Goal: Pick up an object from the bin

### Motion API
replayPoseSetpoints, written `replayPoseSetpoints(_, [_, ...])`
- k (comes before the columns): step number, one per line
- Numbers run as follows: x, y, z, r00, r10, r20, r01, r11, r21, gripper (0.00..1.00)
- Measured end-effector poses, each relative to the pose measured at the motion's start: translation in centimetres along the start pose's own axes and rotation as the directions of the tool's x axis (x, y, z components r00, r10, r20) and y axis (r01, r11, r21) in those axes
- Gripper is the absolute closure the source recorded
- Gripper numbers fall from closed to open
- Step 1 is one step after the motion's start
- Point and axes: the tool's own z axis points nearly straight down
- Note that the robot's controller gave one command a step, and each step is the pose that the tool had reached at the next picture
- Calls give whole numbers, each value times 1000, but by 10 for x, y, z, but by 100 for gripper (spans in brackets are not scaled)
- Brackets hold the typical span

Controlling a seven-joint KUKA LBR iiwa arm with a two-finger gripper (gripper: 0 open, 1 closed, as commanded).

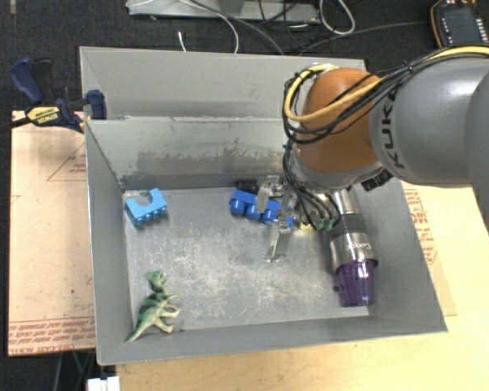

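Hovering in bin (106,243), jaws sitting just beside dark blue block (246,204) near back wall; open or closed, cannot tell. Likely needing centring over block, lowering straight, avoiding wall.

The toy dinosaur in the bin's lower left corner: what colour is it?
The toy dinosaur is green, seen best in the camera view.

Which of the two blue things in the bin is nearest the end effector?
The darker blue one, near the middle of the back wall, right beside the end effector. The light blue block lies apart, toward the view's back left corner.
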Motion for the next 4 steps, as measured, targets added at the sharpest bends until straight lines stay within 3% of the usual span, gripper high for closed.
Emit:
replayPoseSetpoints(1, [-1, 0, -5, 1000, 1, 7, -1, 1000, 0, 0])
replayPoseSetpoints(2, [-48, -23, 72, 982, 190, 12, -190, 982, -5, 0])
replayPoseSetpoints(3, [-55, -25, 14, 992, 128, 14, -128, 992, -2, 0])
replayPoseSetpoints(4, [-47, -26, 44, 936, 353, 4, -353, 936, -4, 0])
